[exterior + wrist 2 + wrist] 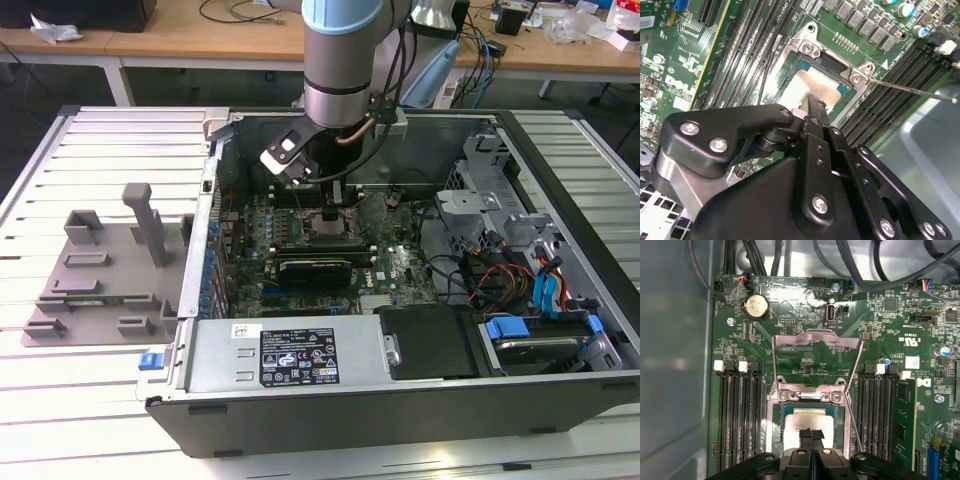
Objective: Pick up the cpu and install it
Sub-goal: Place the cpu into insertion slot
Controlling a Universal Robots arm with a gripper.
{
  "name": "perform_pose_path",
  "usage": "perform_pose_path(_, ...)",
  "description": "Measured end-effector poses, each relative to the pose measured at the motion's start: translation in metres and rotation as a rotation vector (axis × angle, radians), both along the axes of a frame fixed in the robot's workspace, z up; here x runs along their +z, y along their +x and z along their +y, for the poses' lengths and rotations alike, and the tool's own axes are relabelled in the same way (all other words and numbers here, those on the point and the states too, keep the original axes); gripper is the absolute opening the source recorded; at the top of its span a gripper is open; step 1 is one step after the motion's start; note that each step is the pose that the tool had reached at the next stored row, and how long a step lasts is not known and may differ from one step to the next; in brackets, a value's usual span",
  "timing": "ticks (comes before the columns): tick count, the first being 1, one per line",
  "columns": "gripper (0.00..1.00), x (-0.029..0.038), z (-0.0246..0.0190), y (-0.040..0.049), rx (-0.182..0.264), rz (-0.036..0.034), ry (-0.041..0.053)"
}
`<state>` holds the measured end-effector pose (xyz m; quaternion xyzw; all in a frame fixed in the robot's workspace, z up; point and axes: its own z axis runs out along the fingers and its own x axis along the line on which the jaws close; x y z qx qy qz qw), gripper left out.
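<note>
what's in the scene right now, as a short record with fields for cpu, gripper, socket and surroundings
cpu: lies flat inside the socket frame on the motherboard, silver top up
gripper: shut, tips over the cpu's edge; whether they touch it cannot be told
socket bracket: swung open, standing up beyond the cpu
lever: thin metal rod, sticking out beside the socket
computer case: open, lying on a slatted table
grey tray: on the table outside the case, at the exterior view's left

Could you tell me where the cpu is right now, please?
In both wrist views the cpu lies in the open motherboard socket, between the memory slots, just beneath the gripper.
</note>
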<state>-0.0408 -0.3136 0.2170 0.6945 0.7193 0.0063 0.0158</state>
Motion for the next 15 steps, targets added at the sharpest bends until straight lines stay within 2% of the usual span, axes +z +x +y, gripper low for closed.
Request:
perform_pose_path(4,0.11,-0.005,0.0,0.0,0.01,0.0001,-0.0026)
perform_pose_path(5,0.11,-0.0053,0.0,-0.0003,0.01,-0.0045,-0.0028)
perform_pose_path(6,0.11,-0.0063,0.0001,-0.0008,0.01,-0.0226,-0.0024)
perform_pose_path(7,0.11,-0.0073,0.0,-0.0014,0.01,-0.0316,-0.0028)
perform_pose_path(11,0.11,-0.0083,0.0,-0.0026,0.01,-0.0318,-0.0029)
perform_pose_path(15,0.11,-0.0128,-0.0001,-0.0037,0.01,-0.0313,-0.0036)
